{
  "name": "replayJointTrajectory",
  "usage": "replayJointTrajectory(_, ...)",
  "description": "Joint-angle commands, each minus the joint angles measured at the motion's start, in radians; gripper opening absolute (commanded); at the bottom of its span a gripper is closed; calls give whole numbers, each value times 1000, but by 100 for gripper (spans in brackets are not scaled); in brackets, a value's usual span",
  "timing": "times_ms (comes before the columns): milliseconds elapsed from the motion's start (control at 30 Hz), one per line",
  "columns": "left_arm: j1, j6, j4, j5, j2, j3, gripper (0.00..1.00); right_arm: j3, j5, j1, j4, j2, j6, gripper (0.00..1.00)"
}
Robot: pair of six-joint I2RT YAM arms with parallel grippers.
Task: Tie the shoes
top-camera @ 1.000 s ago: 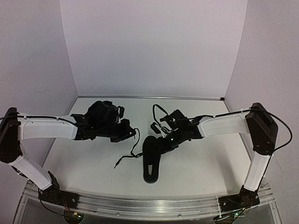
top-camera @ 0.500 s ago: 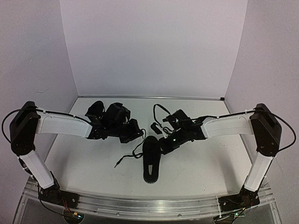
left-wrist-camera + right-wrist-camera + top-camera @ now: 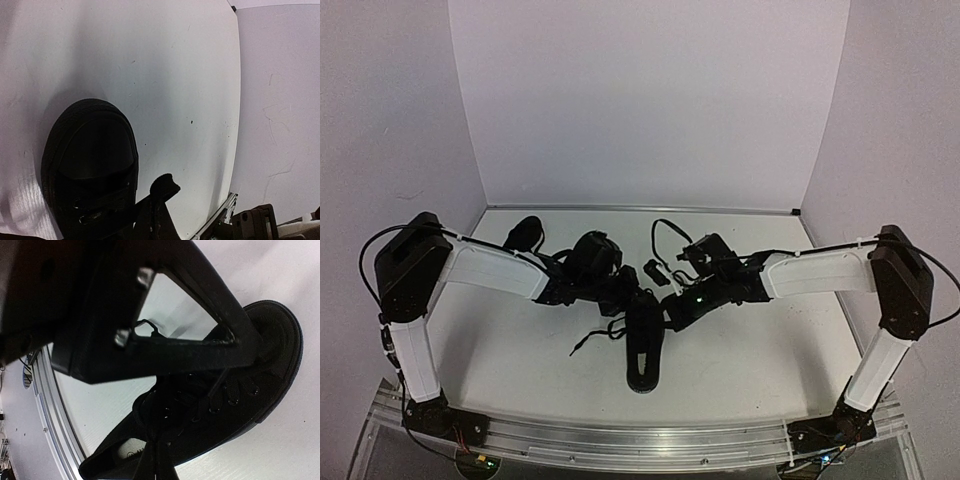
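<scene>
One black low-cut shoe (image 3: 643, 345) stands on its sole mid-tabletop, lying lengthwise between the near and far edges, with its rounded toe cap and eyelet rows showing. Its thin black lace (image 3: 585, 340) trails loose to the left. The other shoe (image 3: 525, 233) lies far left, near the back wall.

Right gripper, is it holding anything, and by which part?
Cannot tell: the right gripper is at the shoe's far end, but black on black hides any grip.

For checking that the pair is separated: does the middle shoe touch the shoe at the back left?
Apart. The top view shows the middle shoe and the back-left shoe with bare table and the left arm between them.
</scene>
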Motion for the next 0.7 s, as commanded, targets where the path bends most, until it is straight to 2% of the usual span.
replayJointTrajectory(0, -7, -20, 40, 49, 34, 51, 0, -8, -9, 2, 35, -49, -22, 1)
replayJointTrajectory(333, -18, 23, 28, 184, -53, -51, 0, -25, 33, 2, 36, -75, -15, 1)
replayJointTrajectory(467, -38, 56, -47, 200, -70, -34, 0, -29, 34, 3, 40, -78, -14, 1)
replayJointTrajectory(667, -43, 39, -23, 231, -89, -72, 0, -30, 37, 3, 40, -77, -11, 1)
